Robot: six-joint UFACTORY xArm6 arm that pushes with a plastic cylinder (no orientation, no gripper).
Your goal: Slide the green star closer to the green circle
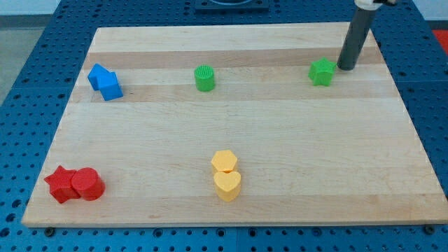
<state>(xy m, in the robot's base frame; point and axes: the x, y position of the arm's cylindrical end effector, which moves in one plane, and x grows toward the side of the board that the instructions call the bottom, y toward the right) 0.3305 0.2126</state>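
Observation:
The green star (pixel 322 71) lies near the board's top right. The green circle (pixel 204 78) stands upright at the top middle, well to the view's left of the star. My tip (pixel 346 67) rests on the board just to the view's right of the green star, a small gap apart from it. The dark rod rises from there toward the view's top edge.
Two blue blocks (pixel 105 81) touch each other at the top left. A red star (pixel 60 184) and a red cylinder (pixel 87 185) touch at the bottom left. A yellow hexagon (pixel 224 161) sits against a yellow heart (pixel 227 185) at the bottom middle. The wooden board (pixel 294 154) lies on a blue pegboard.

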